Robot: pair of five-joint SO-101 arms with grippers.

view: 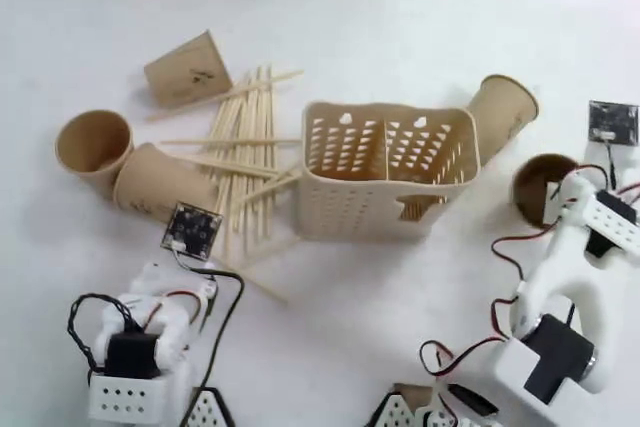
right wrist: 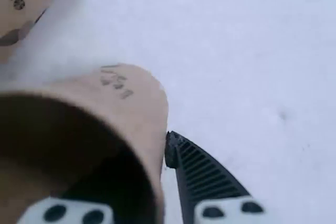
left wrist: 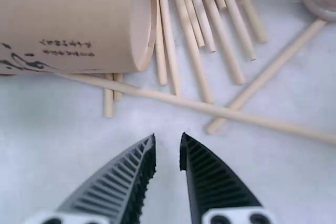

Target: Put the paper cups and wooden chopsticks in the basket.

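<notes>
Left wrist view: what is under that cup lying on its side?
Chopsticks: two ends poke out from under the cup, and a long one runs out from its edge. How far they reach beneath is covered by the cup.

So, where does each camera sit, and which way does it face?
High view: fixed above the table, looking down on the basket, chopsticks and cups; left arm and right arm show at the bottom.
Left wrist view: on the left arm, looking down at a lying cup; the left gripper shows, slightly open.
Right wrist view: on the right arm, looking into the held cup; the right gripper clamps its wall.
Shared: high and left wrist views both show the chopsticks.
</notes>
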